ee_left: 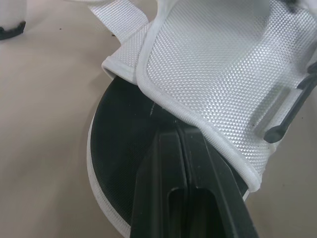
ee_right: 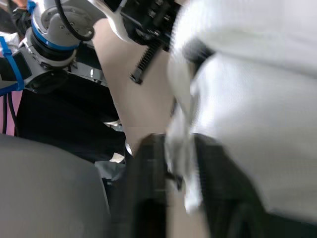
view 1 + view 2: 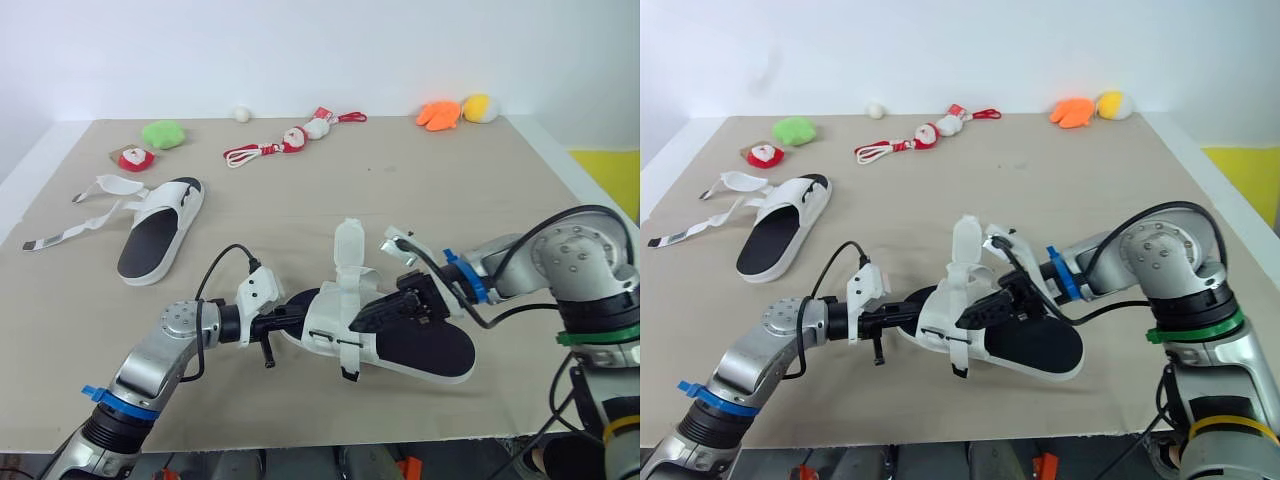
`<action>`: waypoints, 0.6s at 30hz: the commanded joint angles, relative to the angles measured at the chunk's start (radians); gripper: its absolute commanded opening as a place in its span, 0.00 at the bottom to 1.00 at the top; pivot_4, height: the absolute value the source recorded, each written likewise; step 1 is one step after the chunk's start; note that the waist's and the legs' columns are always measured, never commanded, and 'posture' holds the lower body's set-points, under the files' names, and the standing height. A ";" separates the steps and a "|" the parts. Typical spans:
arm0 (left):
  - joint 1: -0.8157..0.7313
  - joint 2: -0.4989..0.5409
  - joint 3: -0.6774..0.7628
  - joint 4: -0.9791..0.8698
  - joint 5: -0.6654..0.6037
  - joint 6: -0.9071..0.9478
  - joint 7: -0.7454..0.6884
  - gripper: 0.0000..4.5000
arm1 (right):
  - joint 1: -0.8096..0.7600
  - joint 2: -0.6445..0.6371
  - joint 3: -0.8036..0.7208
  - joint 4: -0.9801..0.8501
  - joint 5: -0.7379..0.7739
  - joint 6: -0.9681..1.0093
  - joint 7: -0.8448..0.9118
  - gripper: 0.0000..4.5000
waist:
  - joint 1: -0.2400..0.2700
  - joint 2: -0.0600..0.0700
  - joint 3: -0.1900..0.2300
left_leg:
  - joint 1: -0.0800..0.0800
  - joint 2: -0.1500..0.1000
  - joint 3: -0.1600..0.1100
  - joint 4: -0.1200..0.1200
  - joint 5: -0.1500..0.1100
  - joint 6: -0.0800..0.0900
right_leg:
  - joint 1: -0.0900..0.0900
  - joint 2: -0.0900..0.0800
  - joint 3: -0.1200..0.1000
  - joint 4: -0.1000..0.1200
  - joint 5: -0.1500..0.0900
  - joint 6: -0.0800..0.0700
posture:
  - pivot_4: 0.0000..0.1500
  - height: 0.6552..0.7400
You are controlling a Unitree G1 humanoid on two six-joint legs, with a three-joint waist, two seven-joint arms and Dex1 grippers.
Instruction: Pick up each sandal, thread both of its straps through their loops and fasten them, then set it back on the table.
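Observation:
A white sandal with a black insole (image 3: 420, 350) lies tilted near the table's front middle, pressed at its left end. My left gripper (image 3: 288, 325) is shut with nothing between its fingers; in the left wrist view the black fingers (image 1: 171, 163) rest on the insole beside the white mesh upper (image 1: 218, 74). My right gripper (image 3: 378, 314) is slightly open around a white strap (image 2: 181, 148) at the upper, which runs between its two fingers. One strap (image 3: 347, 245) stands upright, unfastened. A second sandal (image 3: 160, 228) lies flat at the left, its straps (image 3: 75, 228) loose on the table.
Along the back edge lie a green toy (image 3: 163, 134), a red Santa toy (image 3: 135, 158), a Santa rope toy (image 3: 290, 140), a white ball (image 3: 241, 114) and orange (image 3: 438, 115) and yellow (image 3: 480, 107) plush toys. The table's front edge (image 3: 330, 440) is close below the front sandal.

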 commanded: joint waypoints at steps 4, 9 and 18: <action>0.040 0.010 -0.058 0.017 0.014 0.041 -0.015 0.00 | 0.022 -0.102 -0.067 -0.039 0.058 0.001 0.134 0.99 | 0.001 0.001 0.000 | 0.001 0.000 0.000 0.000 0.000 0.000 | 0.001 0.000 0.000 0.000 0.000 0.000 | 1.00 1.00; 0.046 0.012 -0.056 0.013 0.012 0.044 -0.016 0.00 | 0.098 -0.196 -0.054 -0.113 0.133 0.001 0.183 0.99 | 0.002 0.001 -0.001 | 0.001 0.000 0.000 0.000 -0.001 0.001 | 0.001 0.000 0.000 0.000 -0.001 -0.001 | 1.00 1.00; 0.049 0.021 -0.053 0.005 0.005 0.054 -0.026 0.00 | 0.337 -0.086 -0.097 -0.219 0.177 -0.024 -0.121 0.99 | 0.007 0.000 -0.005 | 0.001 0.000 0.000 0.001 -0.003 0.003 | 0.002 0.000 0.000 0.000 -0.002 0.001 | 1.00 1.00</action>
